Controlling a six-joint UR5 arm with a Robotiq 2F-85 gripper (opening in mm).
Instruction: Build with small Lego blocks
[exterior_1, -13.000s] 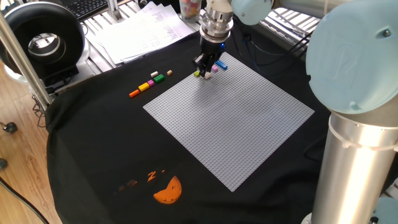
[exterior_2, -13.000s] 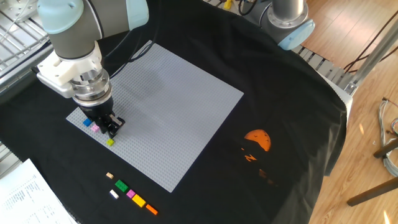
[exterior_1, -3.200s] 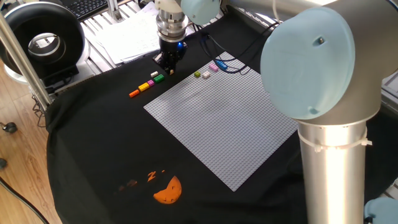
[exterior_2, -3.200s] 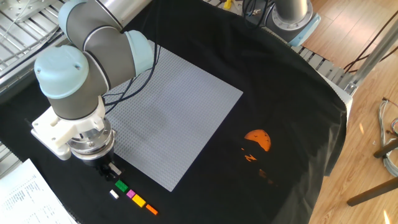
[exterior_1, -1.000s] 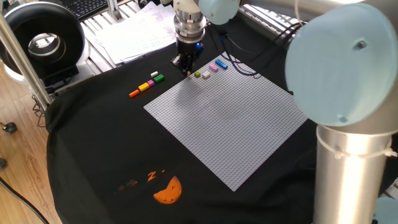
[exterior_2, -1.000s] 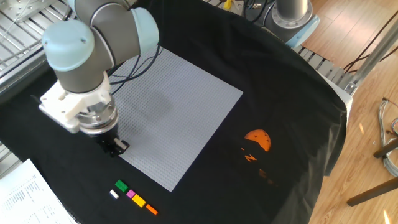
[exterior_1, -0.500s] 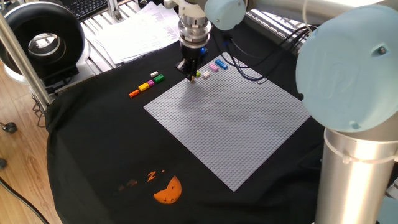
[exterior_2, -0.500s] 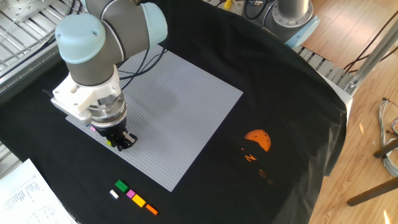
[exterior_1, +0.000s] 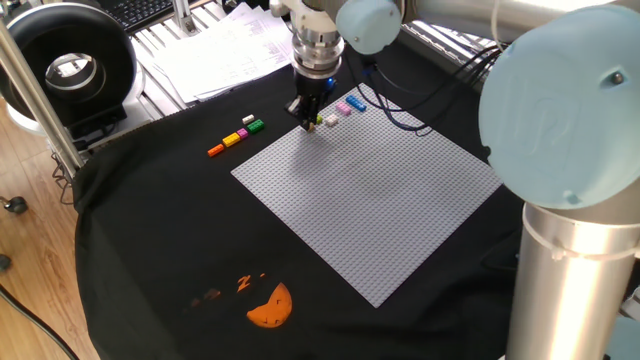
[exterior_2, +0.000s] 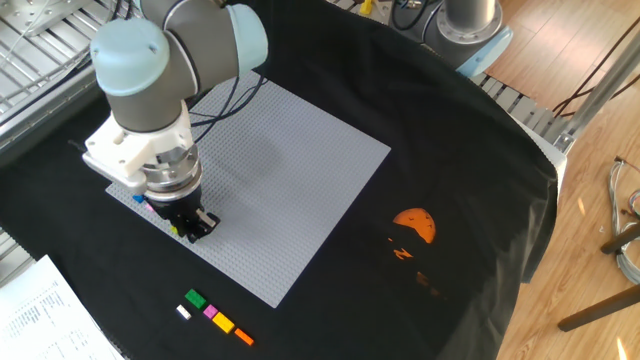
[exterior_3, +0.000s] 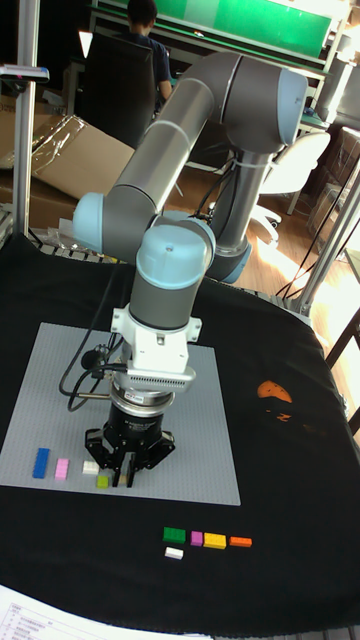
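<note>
Four tiny plastic bricks (exterior_3: 70, 466) sit in a row on the big grey studded plate (exterior_1: 380, 200). The black two-finger gripper (exterior_3: 125, 478) is down beside the yellow-green brick (exterior_3: 102, 482). It pinches a small tan brick. Best to push straight down so studs click. Five spare bricks (exterior_3: 205, 541) wait off the plate.

The tool (exterior_1: 309, 119) points down at the grey baseplate's (exterior_1: 380, 200) edge beside 4 placed blocks (exterior_1: 338, 110); 5 loose blocks (exterior_1: 236, 135) lie apart on black cloth (exterior_1: 150, 240).
</note>
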